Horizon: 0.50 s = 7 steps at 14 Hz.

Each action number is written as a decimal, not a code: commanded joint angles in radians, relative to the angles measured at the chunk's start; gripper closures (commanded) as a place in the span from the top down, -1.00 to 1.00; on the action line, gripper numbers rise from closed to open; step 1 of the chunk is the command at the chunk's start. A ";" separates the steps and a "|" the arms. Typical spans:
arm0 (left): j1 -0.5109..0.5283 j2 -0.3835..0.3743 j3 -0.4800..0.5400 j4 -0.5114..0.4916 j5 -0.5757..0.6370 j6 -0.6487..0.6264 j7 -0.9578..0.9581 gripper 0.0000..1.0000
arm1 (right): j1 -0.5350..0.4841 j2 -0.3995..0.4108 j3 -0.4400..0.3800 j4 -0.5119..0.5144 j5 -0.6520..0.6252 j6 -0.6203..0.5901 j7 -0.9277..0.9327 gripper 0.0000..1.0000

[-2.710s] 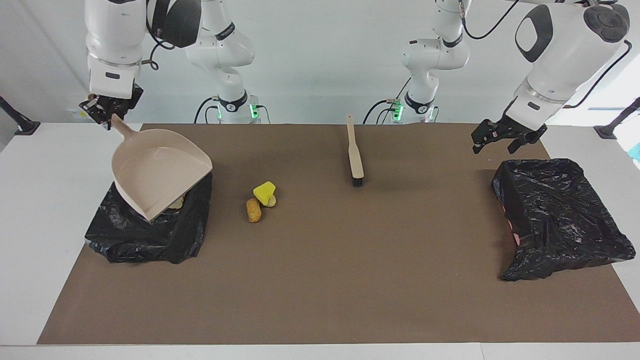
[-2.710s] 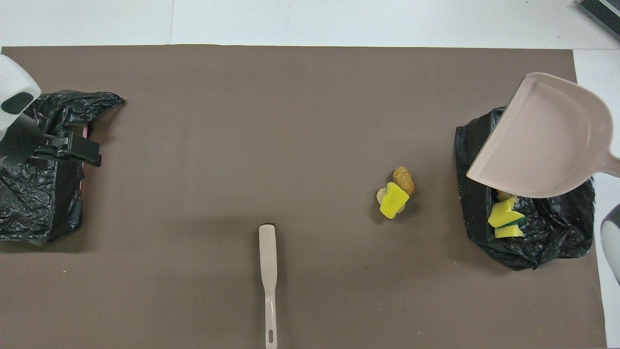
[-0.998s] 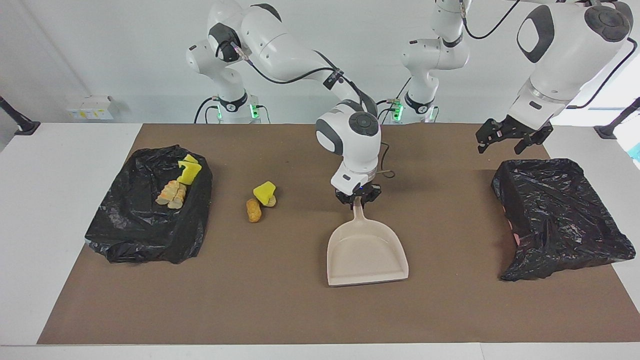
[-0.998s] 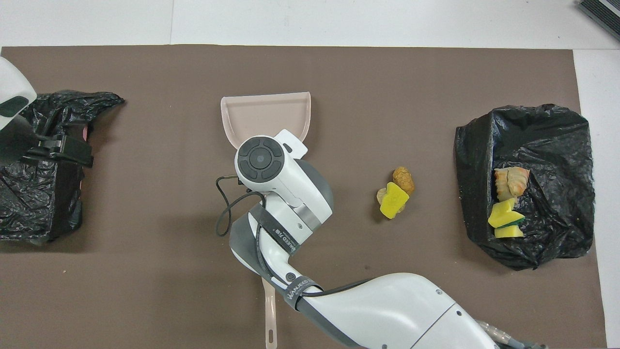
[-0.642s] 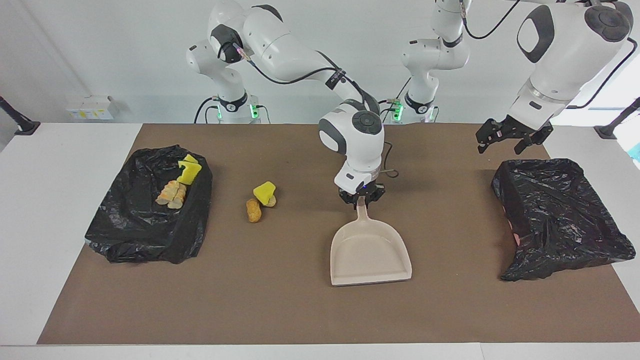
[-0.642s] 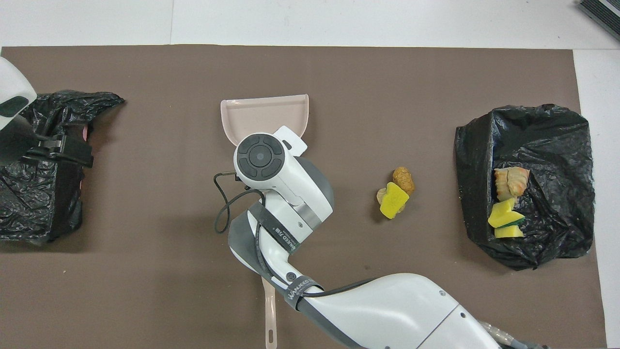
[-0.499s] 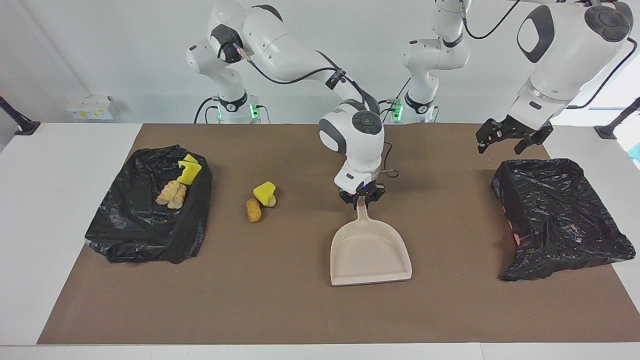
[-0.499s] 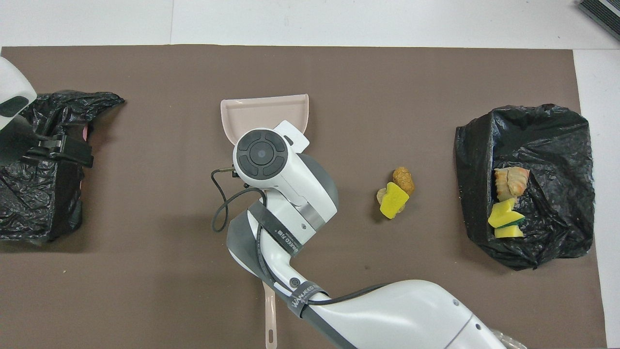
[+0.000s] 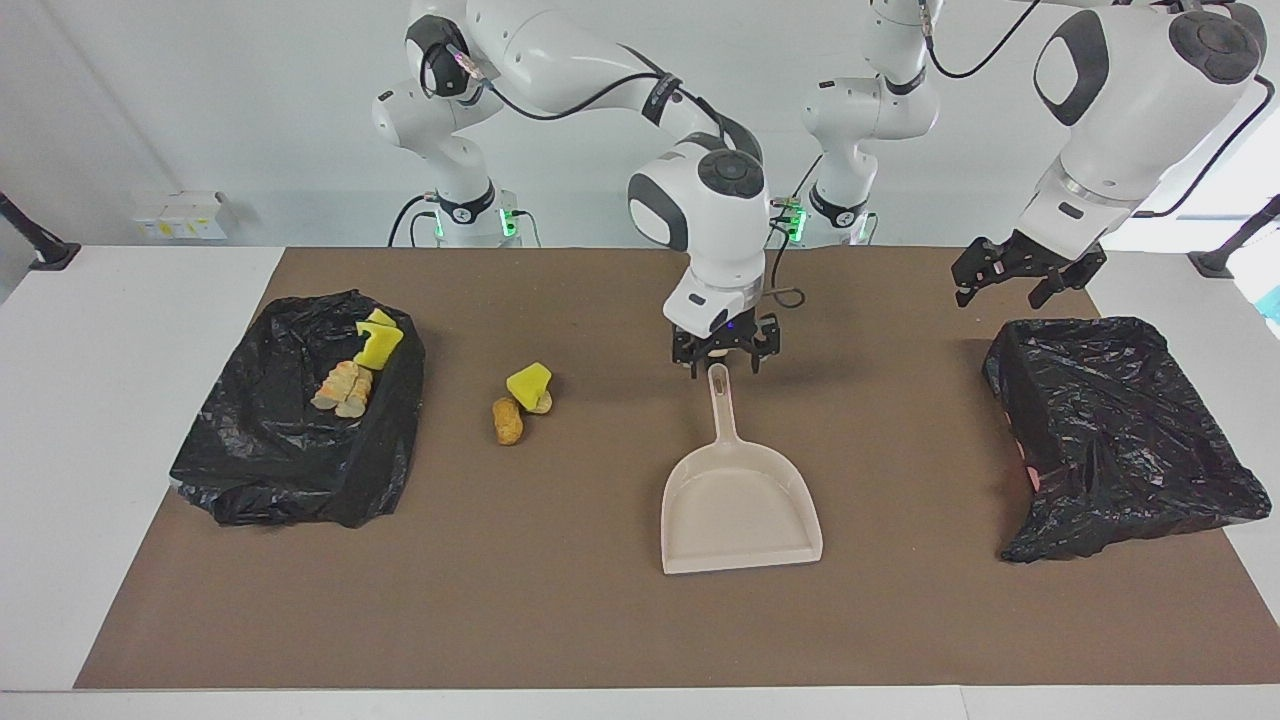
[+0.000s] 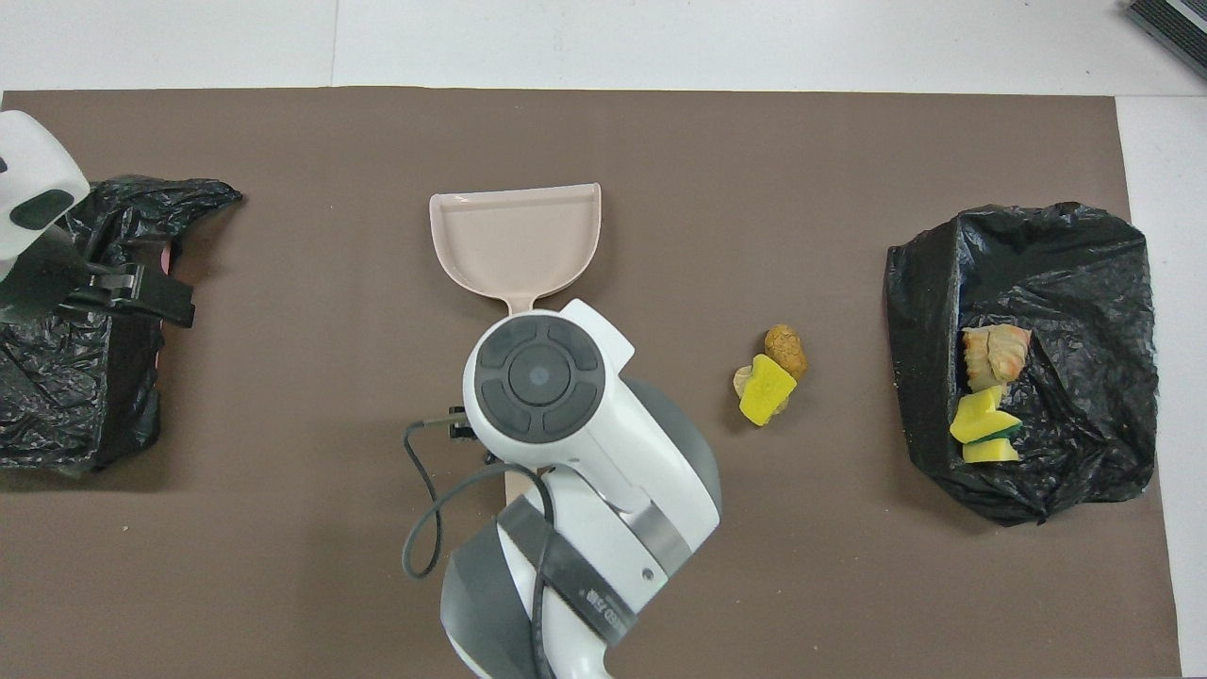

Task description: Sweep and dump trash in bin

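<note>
The beige dustpan lies flat on the brown mat, mid-table, handle toward the robots. My right gripper hangs open just over the handle's end, holding nothing; in the overhead view its wrist hides it. Loose trash, a yellow sponge chunk and tan lumps, sits on the mat between the dustpan and the black-lined bin at the right arm's end. That bin holds more trash. My left gripper waits open over the other bin.
A second black-lined bin stands at the left arm's end of the mat. A beige brush lies under my right arm, mostly hidden. White table shows around the mat.
My right gripper opened, let go of the dustpan handle and rose back toward the robots. The dustpan stays flat on the mat. The left arm has not moved.
</note>
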 commanded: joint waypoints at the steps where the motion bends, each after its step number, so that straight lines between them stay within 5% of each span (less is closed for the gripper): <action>1: -0.037 0.017 -0.013 0.022 0.002 0.018 -0.004 1.00 | 0.036 -0.157 0.009 -0.260 0.086 0.053 -0.026 1.00; 3: -0.076 0.045 -0.013 0.029 0.001 0.022 -0.027 1.00 | 0.091 -0.213 0.009 -0.386 0.192 0.144 -0.006 1.00; 7: -0.188 0.127 -0.013 0.031 -0.018 0.117 -0.168 1.00 | 0.189 -0.179 0.009 -0.529 0.200 0.322 0.066 1.00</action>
